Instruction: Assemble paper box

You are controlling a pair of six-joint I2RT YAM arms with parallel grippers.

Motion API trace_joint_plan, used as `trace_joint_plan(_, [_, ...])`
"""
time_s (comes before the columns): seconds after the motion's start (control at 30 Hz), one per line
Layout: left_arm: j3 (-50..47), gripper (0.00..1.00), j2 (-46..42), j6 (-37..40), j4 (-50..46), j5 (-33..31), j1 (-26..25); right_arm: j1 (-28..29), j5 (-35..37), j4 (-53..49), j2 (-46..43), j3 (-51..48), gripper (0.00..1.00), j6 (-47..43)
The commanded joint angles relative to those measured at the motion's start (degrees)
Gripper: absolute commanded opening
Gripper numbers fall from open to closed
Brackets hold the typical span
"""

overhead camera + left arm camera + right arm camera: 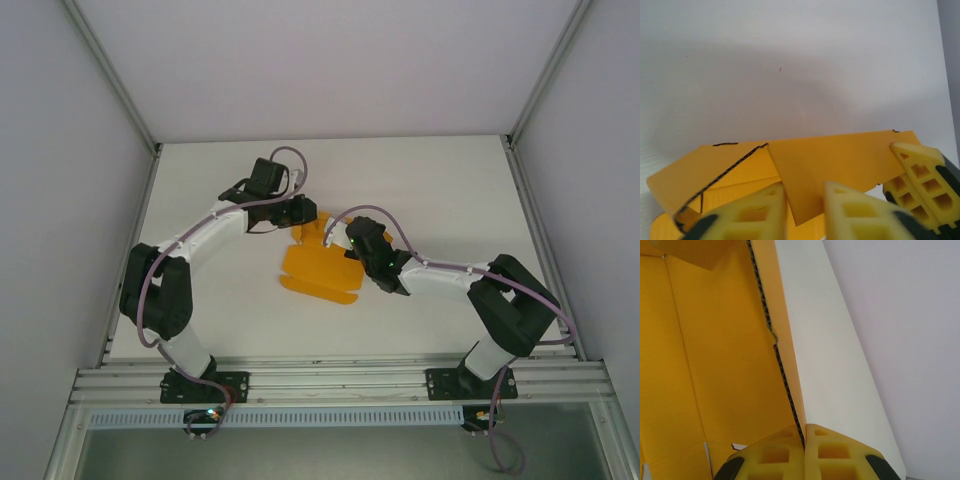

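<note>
While held upright, seemingly for folding, one wall of the paper box [318, 268], on the bench [430, 180], was clamped by the right hand [804, 437]. A raised flap was straddled, unpinched, by the part-open left hand [805, 205].

Overhead rear view, wrists near paper box [318, 265]

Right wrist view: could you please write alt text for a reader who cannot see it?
The right gripper, its yellow fingers pressed together, pinches a cut edge of the orange-yellow paper box. The card's creased panels spread to the left.
</note>
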Motion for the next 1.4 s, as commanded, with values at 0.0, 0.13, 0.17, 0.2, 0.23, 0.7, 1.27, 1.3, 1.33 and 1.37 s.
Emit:
trace_joint_plan(0.0, [-0.15, 0.57, -2.12, 2.3, -2.48, -2.87, -0.49, 1.1, -1.83, 1.83, -1.58, 0.48, 0.0, 2.86])
trace_joint_plan(0.13, [-3.56, 0.8, -4.9, 4.44, -3.93, -6.42, 0.45, 0.53, -1.3, -0.63, -2.48, 0.4, 0.0, 4.07])
trace_joint_plan(0.17, [-5.18, 0.83, -5.75, 5.22, -3.55, -6.56, 1.2, 0.36, -1.57, -1.43, -2.78, 0.35, 0.0, 4.85])
trace_joint_plan(0.2, [-6.59, 0.86, -6.49, 5.49, -3.37, -6.69, 1.94, 0.08, -2.2, -2.38, -3.13, 0.22, 0.0, 5.41])
trace_joint_plan(0.23, [-8.05, 0.9, -7.3, 5.56, -2.84, -6.33, 2.93, -0.1, -3.03, -3.58, -3.4, 0.21, 0.0, 5.86])
trace_joint_plan(0.7, [-28.95, 1.0, -26.26, 1.44, 12.84, 1.37, 4.66, -2.95, -5.82, -12.46, -2.56, 3.1, 0.0, 13.54])
trace_joint_plan(1.27, [-26.49, 0.38, -13.85, 2.18, 16.6, -11.34, 4.75, -3.45, -9.12, -14.48, -2.59, 3.46, 0.0, 18.15])
trace_joint_plan(1.3, [-26.31, 0.38, -12.7, 2.12, 17.25, -10.84, 4.69, -3.44, -9.42, -14.33, -2.54, 3.4, 0.0, 18.49])
trace_joint_plan(1.33, [-26.03, 0.41, -11.55, 2.44, 18.01, -10.01, 4.65, -3.44, -10.06, -14.24, -2.6, 3.34, 0.0, 18.86])
trace_joint_plan(1.37, [-25.73, 0.43, -10.79, 2.49, 18.41, -9.52, 4.68, -3.45, -10.84, -14.23, -2.63, 3.21, 0.0, 19.07])
